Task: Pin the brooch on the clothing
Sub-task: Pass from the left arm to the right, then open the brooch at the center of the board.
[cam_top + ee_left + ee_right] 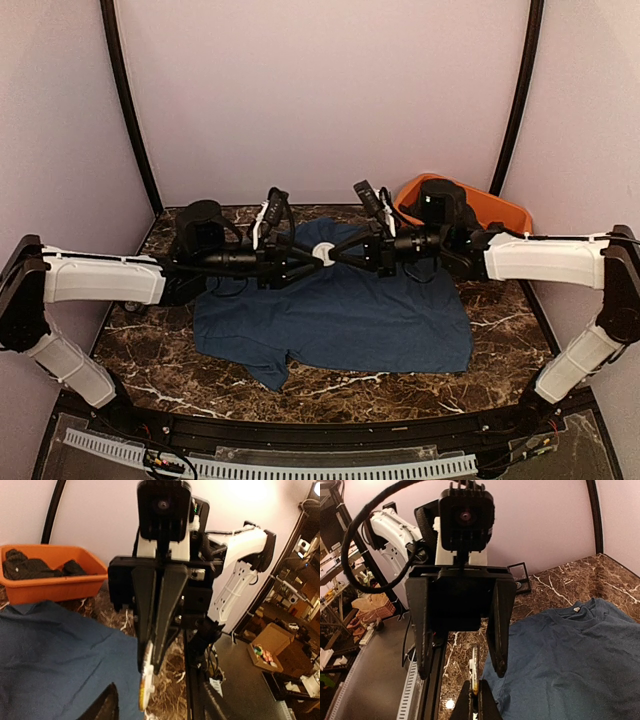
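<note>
The brooch (323, 254), thin, stiff and light, sits pinched edge-on in the closed right gripper (151, 666) over the limp navy T-shirt (340, 320), the left gripper (462, 673) facing it with jaws parted (best gripped across its flat faces, I judge).

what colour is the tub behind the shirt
Orange. The tub shows best in the left wrist view, just beyond the navy shirt.

place: lab | cues: pale booth walls (320, 90), cluttered shelves (340, 580), cardboard box (277, 640)
</note>
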You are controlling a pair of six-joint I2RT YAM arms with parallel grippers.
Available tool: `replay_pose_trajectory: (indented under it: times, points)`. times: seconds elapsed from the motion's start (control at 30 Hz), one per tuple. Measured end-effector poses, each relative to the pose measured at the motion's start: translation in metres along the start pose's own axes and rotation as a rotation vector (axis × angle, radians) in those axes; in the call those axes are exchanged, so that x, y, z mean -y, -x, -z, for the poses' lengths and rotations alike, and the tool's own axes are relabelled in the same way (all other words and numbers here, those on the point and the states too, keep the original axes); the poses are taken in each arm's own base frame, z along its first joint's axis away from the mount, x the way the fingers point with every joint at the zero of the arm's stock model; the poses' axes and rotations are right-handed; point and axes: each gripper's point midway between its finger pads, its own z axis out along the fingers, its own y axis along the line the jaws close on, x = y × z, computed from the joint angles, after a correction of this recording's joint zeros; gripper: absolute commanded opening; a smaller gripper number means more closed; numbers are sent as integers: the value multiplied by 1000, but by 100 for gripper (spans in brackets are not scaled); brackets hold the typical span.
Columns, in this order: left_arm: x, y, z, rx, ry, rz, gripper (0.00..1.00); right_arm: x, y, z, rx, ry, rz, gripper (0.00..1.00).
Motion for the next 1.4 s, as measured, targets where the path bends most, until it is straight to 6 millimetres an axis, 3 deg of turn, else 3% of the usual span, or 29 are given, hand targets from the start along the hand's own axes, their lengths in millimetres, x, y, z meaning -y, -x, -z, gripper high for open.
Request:
replay_pose_trajectory:
  times: [0.07,0.17,0.27,0.33,0.4,0.57,0.7,0.87,1.13,1.4]
  points:
    - [4,7,2,-36,20,-28,69,0,8,1,-44,-24,4,0]
    - [18,37,5,-81,43,-124,80,-4,22,6,-121,-59,28,0]
    - [31,63,7,-126,50,-231,80,-11,28,12,-195,-75,38,0]
    - [34,65,8,-169,46,-271,78,-14,21,14,-245,-69,29,0]
    - [30,57,7,-232,44,-285,78,-14,6,15,-308,-54,-3,0]
    - [3,11,1,-422,62,-271,77,-13,-37,13,-439,2,-114,0]
    - [-8,-20,0,-547,58,-277,77,-13,-57,11,-498,31,-192,0]
    - [-4,-37,-10,-637,9,-310,71,-13,-62,7,-519,53,-216,0]
    - [-3,-59,-23,-720,-45,-302,45,-14,-62,7,-530,50,-225,0]
    - [-3,-60,-23,-722,-49,-301,26,-13,-62,7,-533,43,-224,0]
